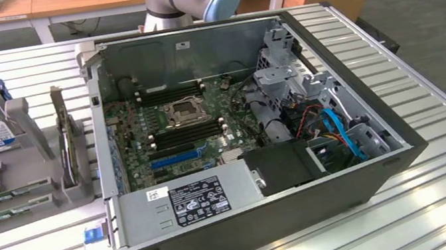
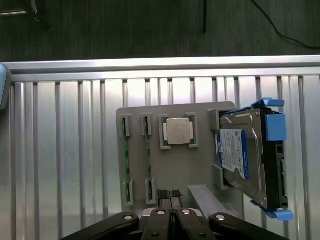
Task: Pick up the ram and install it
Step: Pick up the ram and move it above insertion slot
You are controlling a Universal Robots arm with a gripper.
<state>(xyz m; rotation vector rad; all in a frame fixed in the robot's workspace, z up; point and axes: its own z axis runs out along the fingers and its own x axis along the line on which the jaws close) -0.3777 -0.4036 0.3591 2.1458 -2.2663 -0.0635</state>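
The fingers (image 2: 165, 195) were pressed together, gripping nothing, over the grey holder (image 2: 200, 165) on the desk. The ram (image 2: 148, 160) lay slotted there, just beside them, untouched.

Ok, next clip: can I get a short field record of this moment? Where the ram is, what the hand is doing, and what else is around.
ram: two green sticks, side by side in tray slots, not yet picked up
hand: shut, empty, over the tray edge beside the sticks
tray: grey, on the slatted table
other tray parts: processor chip; hard drive
computer case: open, motherboard exposed, at the exterior view's right of the tray
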